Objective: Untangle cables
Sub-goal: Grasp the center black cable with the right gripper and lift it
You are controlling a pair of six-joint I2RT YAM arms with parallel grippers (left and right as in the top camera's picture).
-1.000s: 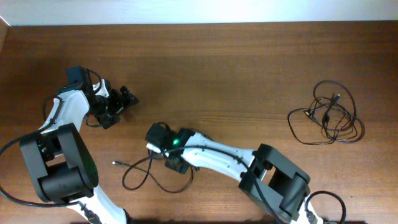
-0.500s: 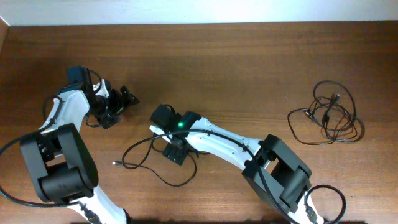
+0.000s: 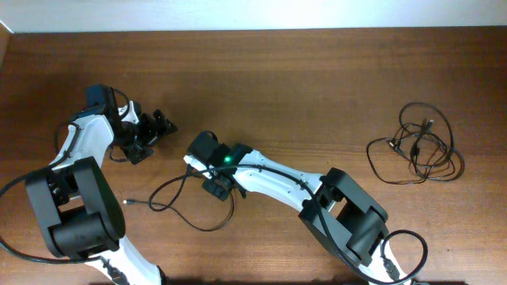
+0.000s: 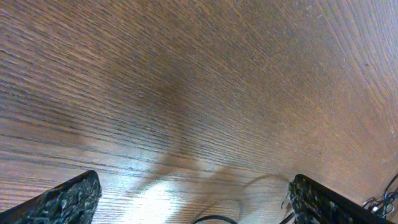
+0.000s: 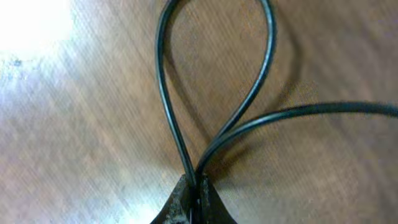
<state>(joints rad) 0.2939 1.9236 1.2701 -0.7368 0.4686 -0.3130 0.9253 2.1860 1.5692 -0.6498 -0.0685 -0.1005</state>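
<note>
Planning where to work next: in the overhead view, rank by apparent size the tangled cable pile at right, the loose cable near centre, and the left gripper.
1-2. tangled cable pile and loose cable: similar spread, too close to rank.
3. left gripper, clearly smallest.

The left arm (image 3: pixel 83 136) bends back at the left side. The left gripper (image 3: pixel 154 134) has its jaws wide apart. The right arm (image 3: pixel 273 190) reaches to the middle. The right gripper (image 5: pixel 193 202) points down at the surface, jaws pinched tight on a cable (image 5: pixel 159 62).
</note>
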